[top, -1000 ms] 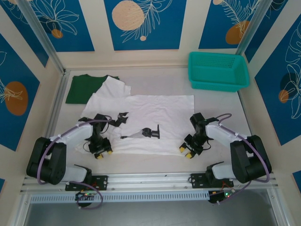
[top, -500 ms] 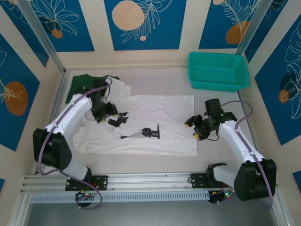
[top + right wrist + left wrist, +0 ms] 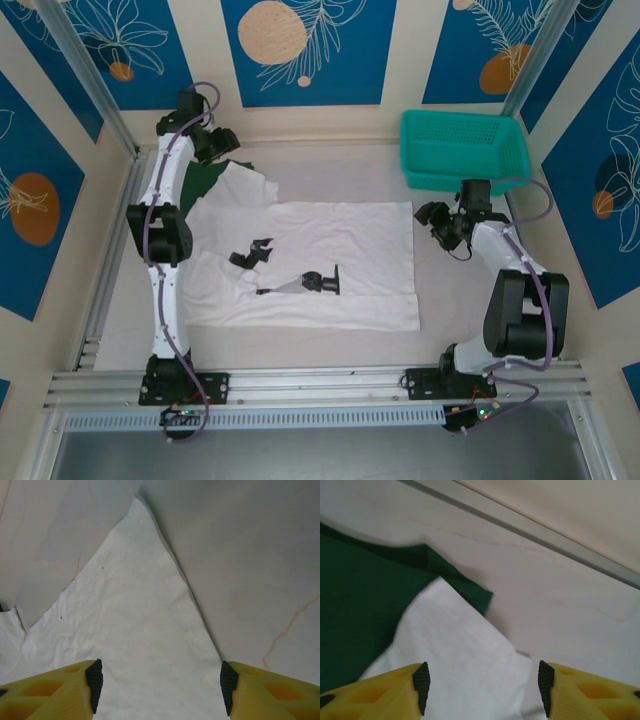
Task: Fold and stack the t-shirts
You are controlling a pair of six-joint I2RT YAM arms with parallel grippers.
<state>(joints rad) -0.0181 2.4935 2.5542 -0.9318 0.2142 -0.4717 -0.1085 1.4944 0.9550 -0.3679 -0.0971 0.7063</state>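
1. Left claw point(image 3: 212, 140): the jaws stand well apart with nothing between them, so it grips nothing. It hangs over the far left corner of the tabletop point(image 3: 330, 170).
2. Green shirt point(image 3: 203, 183): lies flat below this claw. In the left wrist view it is ahead and to the left, with one corner reaching past the claw's centre line.
3. White shirt point(image 3: 340, 240): one sleeve lies directly under the left claw and overlaps the green shirt's edge. Its cloth shows between the yellow fingers point(image 3: 395, 690). They do not touch it.
4. Right claw point(image 3: 445, 222): the jaws are wide apart and empty. It hovers just right of the white shirt's far right corner.
5. Right wrist view: that corner points straight ahead between the jaws, with bare tabletop on both sides.
6. The white shirt is spread flat between the two claws with its black print point(image 3: 300, 282) facing up. A strip along its near edge appears folded over.
7. Basket point(image 3: 465, 182): stands just beyond the right claw, apart from both shirts.
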